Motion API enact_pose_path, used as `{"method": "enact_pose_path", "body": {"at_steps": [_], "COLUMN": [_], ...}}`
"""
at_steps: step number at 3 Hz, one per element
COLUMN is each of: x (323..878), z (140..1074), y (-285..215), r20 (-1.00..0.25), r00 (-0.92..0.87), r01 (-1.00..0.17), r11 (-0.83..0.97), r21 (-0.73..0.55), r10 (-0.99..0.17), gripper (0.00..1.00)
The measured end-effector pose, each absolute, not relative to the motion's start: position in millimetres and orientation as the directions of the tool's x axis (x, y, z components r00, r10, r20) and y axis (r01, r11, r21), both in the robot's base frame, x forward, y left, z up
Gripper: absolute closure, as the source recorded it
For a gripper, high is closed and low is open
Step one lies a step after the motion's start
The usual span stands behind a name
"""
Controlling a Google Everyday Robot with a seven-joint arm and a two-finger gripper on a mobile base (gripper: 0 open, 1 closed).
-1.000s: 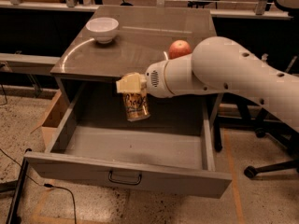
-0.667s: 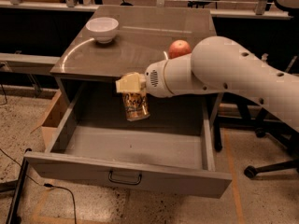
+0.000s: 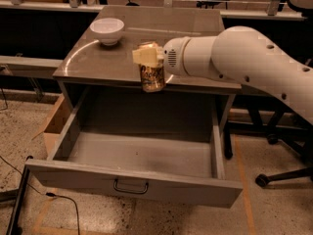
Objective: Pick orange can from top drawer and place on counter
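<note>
The orange can (image 3: pixel 152 77) is a shiny copper can with dark markings. It hangs upright in my gripper (image 3: pixel 148 57), whose cream fingers are shut around its top. The can is in the air at the front edge of the counter (image 3: pixel 98 62), above the back of the open top drawer (image 3: pixel 142 155). The drawer is pulled out wide, its grey inside is bare, and a dark bail handle (image 3: pixel 130 186) sits on its front. My white arm (image 3: pixel 244 62) reaches in from the right and hides the right part of the counter.
A white bowl (image 3: pixel 107 30) stands on the counter's back left. A cardboard box (image 3: pixel 55 124) sits on the floor left of the drawer. A black chair base (image 3: pixel 279 175) is at the right. A dark cable (image 3: pixel 68 202) lies on the floor at the front left.
My gripper has lifted the can out of the drawer space up to the level of the counter's front edge. The apple that showed behind the arm is now hidden.
</note>
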State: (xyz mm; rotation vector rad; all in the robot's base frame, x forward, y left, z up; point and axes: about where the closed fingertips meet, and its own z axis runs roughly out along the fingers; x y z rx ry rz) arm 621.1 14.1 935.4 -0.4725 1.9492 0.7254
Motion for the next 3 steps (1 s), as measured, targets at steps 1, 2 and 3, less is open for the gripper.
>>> {"method": "enact_pose_path", "body": {"at_steps": [1,2,3], "x": [651,678,702], "z": [960,963,956], "y": [3,7,18], "r20": [-0.937,-0.959,-0.973], "r00": [-0.349,-0.275,-0.216], "r01": [-0.606,-0.625,-0.652], "r11": [0.757,0.745,0.730], "r21": [0.244,0.232,0.202], "r10": [0.023,0.067,0.077], "gripper": [1.00,1.00,1.00]}}
